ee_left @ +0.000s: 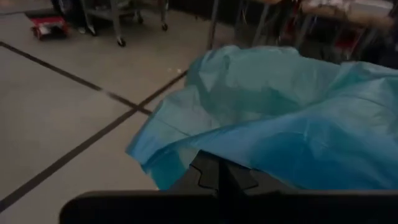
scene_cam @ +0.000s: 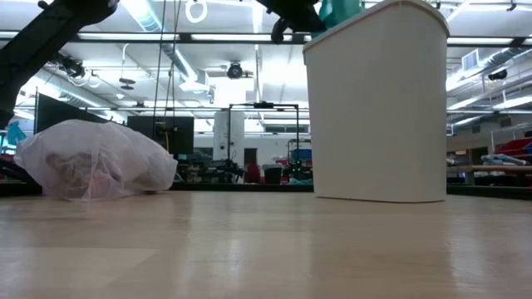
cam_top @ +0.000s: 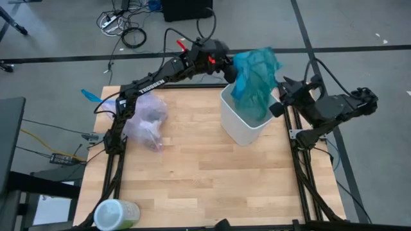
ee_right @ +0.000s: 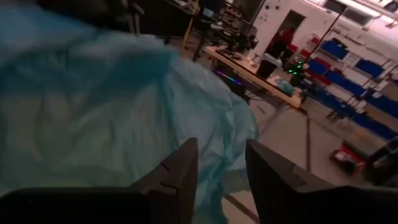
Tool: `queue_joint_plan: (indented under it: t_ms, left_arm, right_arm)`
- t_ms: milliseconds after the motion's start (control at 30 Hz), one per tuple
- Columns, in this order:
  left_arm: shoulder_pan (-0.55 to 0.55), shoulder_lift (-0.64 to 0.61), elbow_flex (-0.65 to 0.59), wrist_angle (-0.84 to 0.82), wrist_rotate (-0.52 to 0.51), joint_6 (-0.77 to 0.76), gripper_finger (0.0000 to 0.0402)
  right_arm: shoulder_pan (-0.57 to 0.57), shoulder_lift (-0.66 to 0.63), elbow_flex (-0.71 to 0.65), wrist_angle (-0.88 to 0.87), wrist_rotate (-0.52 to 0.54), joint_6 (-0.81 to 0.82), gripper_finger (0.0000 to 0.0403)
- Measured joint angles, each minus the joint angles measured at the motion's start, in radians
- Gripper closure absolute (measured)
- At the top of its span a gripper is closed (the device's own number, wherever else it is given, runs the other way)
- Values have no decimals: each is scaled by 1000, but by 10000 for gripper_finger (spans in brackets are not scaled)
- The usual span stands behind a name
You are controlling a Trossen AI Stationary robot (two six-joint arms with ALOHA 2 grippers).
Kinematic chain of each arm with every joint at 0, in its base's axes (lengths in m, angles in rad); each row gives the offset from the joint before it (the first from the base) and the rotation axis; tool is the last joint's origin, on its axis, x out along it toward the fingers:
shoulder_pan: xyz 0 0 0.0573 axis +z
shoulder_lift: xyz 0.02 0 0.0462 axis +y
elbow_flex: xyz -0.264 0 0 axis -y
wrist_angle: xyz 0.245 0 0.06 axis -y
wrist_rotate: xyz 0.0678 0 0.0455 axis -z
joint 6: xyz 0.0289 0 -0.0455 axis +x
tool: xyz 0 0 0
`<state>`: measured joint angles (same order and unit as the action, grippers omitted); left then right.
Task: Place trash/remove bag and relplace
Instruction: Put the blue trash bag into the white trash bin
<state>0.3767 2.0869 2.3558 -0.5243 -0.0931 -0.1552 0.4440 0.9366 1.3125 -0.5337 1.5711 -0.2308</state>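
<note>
Filled translucent pink-lavender plastic bag (cam_top: pixel 148 120) lies removed near the bench's left edge. Left gripper (cam_top: pixel 230 67), jaws pinching the teal-green plastic bag (cam_top: pixel 255 78), holds it over the white bin (cam_top: pixel 244 125); right gripper (ee_right: pixel 219 168), jaws spread, alongside. Lining remains.

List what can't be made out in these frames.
- Bin interior: covered by the teal bag in the high view; the low view sees only its wall.
- Pink bag contents: blurred through the plastic.
- Left hand grip: shut on the teal bag, contact point hidden by folds.
- Right hand: fingers apart; whether any plastic lies between them is unclear.
- Container: cut off by the high view's bottom edge.
</note>
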Motion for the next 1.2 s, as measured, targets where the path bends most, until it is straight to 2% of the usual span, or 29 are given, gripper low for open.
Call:
queue_joint_plan:
  t_ms: [200,267,367,500,633,733,800,933,1000,1067,1200]
  left_arm:
    - [-3,0,0,-102,-29,47,401]
    - [0,-7,0,-130,5,38,401]
    - [-12,-22,0,-156,117,21,401]
    - [-33,-44,0,-163,214,-6,401]
    - [-44,-86,0,-162,251,-16,401]
    - [-55,-124,0,-161,271,-40,401]
    - [-60,-150,0,-163,280,-41,401]
    - [-76,-187,0,-159,277,-55,401]
    - [-81,-198,0,-157,280,-55,401]
    - [-84,-199,0,-157,285,-60,401]
    - [-88,-212,0,-164,295,-66,401]
  right_arm:
    - [77,5,0,143,-7,-48,281]
    - [89,8,0,161,-3,-82,284]
    - [69,3,0,155,-3,-104,296]
    - [-18,-10,0,131,0,-150,334]
    - [-141,-39,0,118,-1,-186,389]
    - [-227,-61,0,120,-4,-154,394]
    - [-272,-64,0,119,-52,-80,392]
    - [-334,-33,0,111,-241,25,401]
    - [-358,0,0,86,-279,66,401]
    - [-372,37,0,17,-327,141,402]
    - [-419,120,0,-149,-524,321,402]
